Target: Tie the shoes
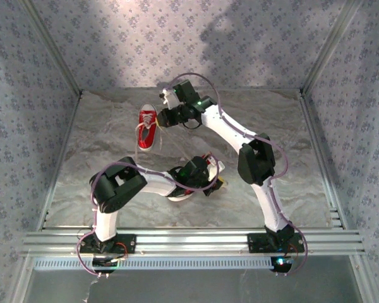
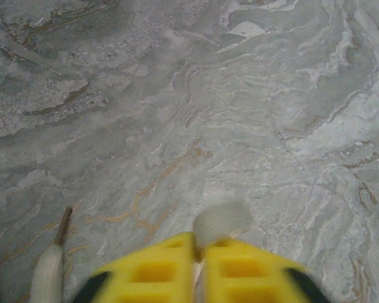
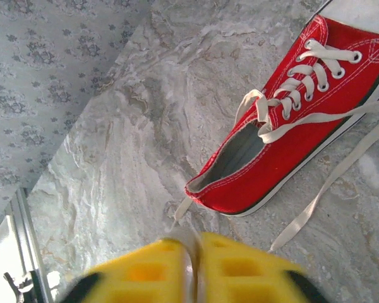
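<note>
A small red canvas sneaker [image 1: 147,132] with a white sole and untied white laces [image 3: 303,76] lies far-centre on the grey marbled table [image 1: 290,158]. Its long axis runs near to far, heel toward the near edge, with the right gripper [image 3: 192,249] just beside it, the nearer arm. That gripper is pinched almost together on one flat white lace [image 3: 182,211]. The left gripper [image 2: 199,265], also nearly closed, nips a white lace end [image 2: 222,219] near a second sneaker [image 1: 177,196] partly hidden under its arm.

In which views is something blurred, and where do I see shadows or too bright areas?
Left wrist: the left gripper's fingers and the lace end between them are blurred, the marble table sharper. Right wrist: the right gripper's fingers are blurred, the red sneaker is sharp, the bottom-left corner is washed out. Top external: an arm's shadow falls on the back wall.
</note>
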### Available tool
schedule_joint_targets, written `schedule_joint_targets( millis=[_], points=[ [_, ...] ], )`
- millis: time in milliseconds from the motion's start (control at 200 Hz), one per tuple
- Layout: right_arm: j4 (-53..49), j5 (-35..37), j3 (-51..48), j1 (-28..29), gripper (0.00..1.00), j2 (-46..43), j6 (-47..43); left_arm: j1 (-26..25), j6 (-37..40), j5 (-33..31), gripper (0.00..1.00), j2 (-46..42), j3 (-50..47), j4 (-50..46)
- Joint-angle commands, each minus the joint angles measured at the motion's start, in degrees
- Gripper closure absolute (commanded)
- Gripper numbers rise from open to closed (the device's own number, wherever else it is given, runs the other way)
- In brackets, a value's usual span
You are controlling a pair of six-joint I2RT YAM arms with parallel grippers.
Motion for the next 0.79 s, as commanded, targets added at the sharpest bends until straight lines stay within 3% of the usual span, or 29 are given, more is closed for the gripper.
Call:
schedule_joint_targets(
  millis=[0,60,135,240,385,495,600,710,789],
  points=[
    [-1.4,2.2,3.5,-0.3,0.45,-2.2,-1.4,-1.2,-0.2,-0.8,0.53,-6.8,-0.7,0.0],
    [-2.0,3.6,3.6,-0.4,0.31,-3.9,-2.0,-1.2,-0.2,-1.6,0.46,-9.3,-1.7,-0.5],
    [-2.4,6.4,3.3,-0.9,0.13,-6.5,-2.2,-1.2,-0.3,-2.0,0.19,-12.0,-2.6,-1.4],
    [-2.4,11.8,0.1,-1.8,0.03,-11.1,-2.4,-1.2,-0.4,-3.1,0.01,-15.4,-3.8,-2.9],
    [0.2,22.9,-12.5,-3.8,0.02,-21.5,-2.0,-1.3,0.2,-5.8,0.0,-21.4,-5.8,-5.7],
    [5.4,31.1,-30.5,-6.4,0.03,-34.3,0.6,-0.5,1.4,-9.9,0.0,-28.5,-9.1,-8.7],
    [5.9,36.9,-47.2,-7.6,0.06,-46.2,3.6,4.2,0.4,-12.0,0.0,-34.6,-11.1,-14.0],
    [6.3,35.0,-63.5,-6.7,0.06,-56.1,4.0,12.4,-0.9,-11.7,0.0,-38.0,-12.2,-19.0],
    [7.2,29.0,-72.5,-5.3,0.07,-61.5,2.5,18.1,0.3,-8.9,0.01,-37.1,-11.3,-22.4]
  ],
)
